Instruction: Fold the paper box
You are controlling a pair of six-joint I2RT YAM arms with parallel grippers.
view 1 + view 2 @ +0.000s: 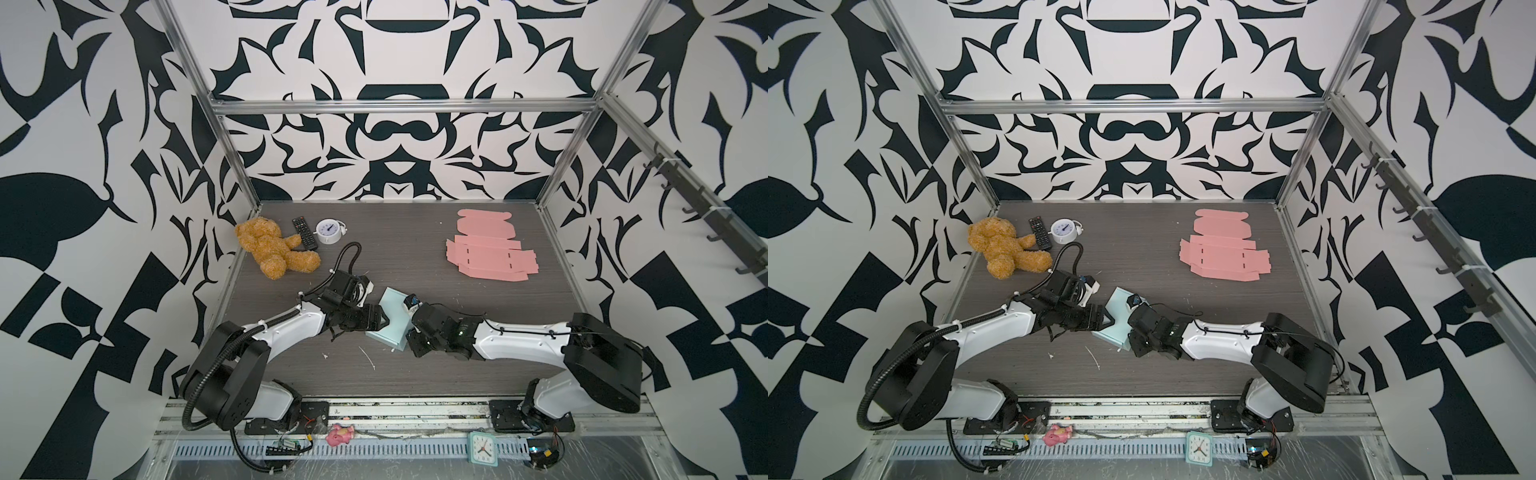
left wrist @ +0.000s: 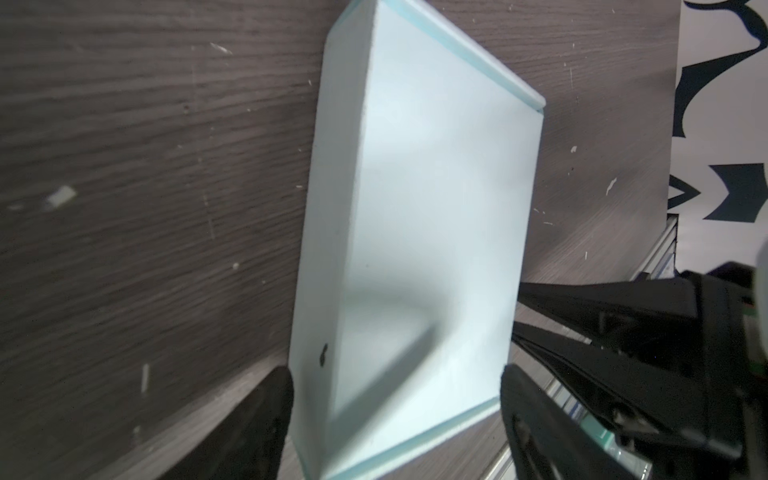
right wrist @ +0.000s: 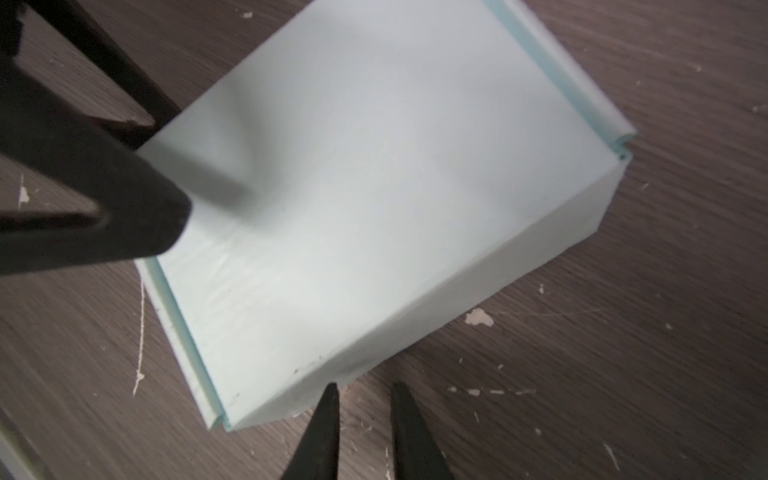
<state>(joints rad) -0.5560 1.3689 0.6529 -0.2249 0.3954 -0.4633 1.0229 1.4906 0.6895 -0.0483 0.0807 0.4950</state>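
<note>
In both top views the pale blue paper box lay on the grey wood-grain surface near its front middle, between the two arms. The left end effector was at the box's left side and the right end effector at its right edge. Well apart at the far right lay a flat pink box blank, unfolded. At the far left sat a teddy bear, a remote control and a round white alarm clock.

In the left wrist view the box looked closed, its lid down and a folded rim showing along two edges. The left end effector stood wide apart, its fingers flanking the box's near end; whether they touched it could not be told.

In the right wrist view the right end effector was nearly together with only bare surface in the narrow gap, just beside the box. One left finger lay over the lid.

The folding seemed all but finished, at the last pressing or letting go. The next move likely called for lifting both arms clear without dragging the light box or springing its lid.

No brand, label or readable writing showed; the box side bore only a small dark mark
</note>
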